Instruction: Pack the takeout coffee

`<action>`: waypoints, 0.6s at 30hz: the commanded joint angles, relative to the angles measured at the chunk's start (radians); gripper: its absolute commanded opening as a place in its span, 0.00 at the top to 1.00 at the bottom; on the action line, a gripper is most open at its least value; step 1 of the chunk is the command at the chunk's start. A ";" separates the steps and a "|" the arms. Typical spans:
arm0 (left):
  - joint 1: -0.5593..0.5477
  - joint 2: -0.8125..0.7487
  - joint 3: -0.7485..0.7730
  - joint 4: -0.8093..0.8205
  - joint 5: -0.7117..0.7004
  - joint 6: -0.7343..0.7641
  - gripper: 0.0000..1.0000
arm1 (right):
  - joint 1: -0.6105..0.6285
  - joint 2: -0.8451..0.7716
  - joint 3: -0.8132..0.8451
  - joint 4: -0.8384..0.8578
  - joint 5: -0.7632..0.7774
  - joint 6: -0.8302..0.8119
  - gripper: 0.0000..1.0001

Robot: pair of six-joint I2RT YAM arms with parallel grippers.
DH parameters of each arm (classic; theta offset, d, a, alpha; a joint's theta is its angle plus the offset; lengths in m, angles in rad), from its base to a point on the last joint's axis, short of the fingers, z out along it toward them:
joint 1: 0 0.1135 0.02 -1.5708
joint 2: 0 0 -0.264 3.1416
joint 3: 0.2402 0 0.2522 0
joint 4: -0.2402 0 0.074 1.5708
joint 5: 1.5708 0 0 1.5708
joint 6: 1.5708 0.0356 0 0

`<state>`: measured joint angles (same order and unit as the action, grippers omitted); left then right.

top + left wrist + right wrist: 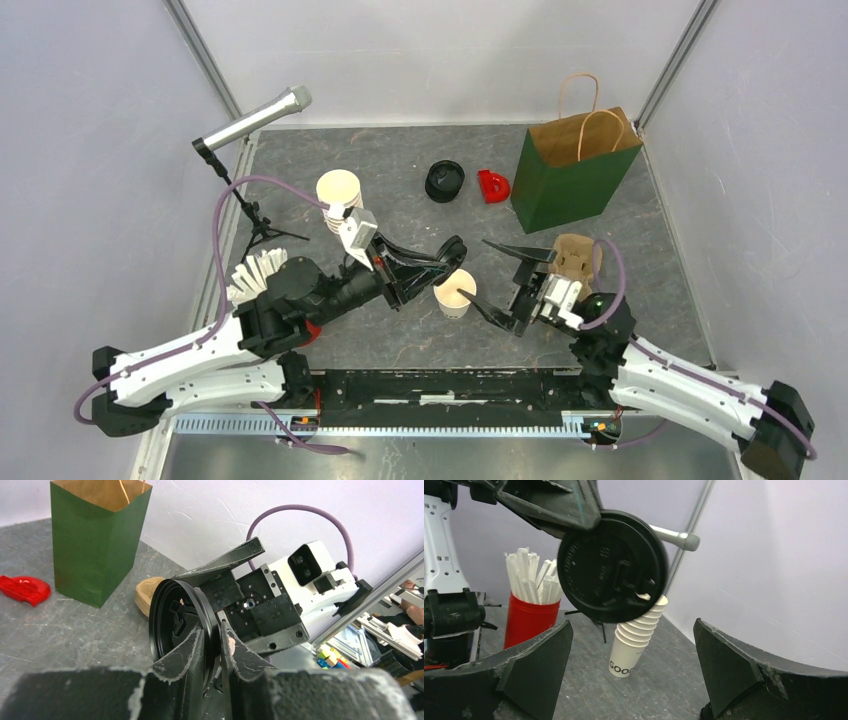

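A small cream paper cup (455,293) stands lidless on the table in the top view. Just above it my left gripper (455,250) is shut on the rim of a round black lid (175,625), held on edge. In the right wrist view the same lid (611,572) hangs in front of the camera. My right gripper (505,282) stands open just right of the cup, its wide-apart fingers (539,665) holding nothing. The cup does not show in either wrist view.
A green paper bag (575,165) stands open at the back right, with a brown cardboard piece (572,258) in front of it. More black lids (444,181) and a red object (493,186) lie at the back. A cup stack (338,190), a red cup of sticks (531,615) and a microphone stand (255,120) are on the left.
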<state>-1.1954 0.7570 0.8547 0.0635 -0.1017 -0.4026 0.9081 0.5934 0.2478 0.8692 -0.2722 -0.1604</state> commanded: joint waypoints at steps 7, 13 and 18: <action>0.003 0.029 -0.022 0.082 -0.028 -0.072 0.76 | 0.226 0.130 0.118 -0.009 0.277 -0.257 0.02; 0.002 0.036 -0.023 0.076 -0.028 -0.065 0.76 | 0.288 0.195 0.159 -0.047 0.374 -0.301 0.02; 0.003 0.034 -0.026 0.067 -0.030 -0.060 0.77 | 0.326 0.213 0.156 -0.020 0.432 -0.317 0.03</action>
<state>-1.1954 0.7921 0.8288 0.0849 -0.1081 -0.4381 1.2102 0.8017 0.3721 0.8253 0.0807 -0.4412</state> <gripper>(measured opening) 0.234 0.979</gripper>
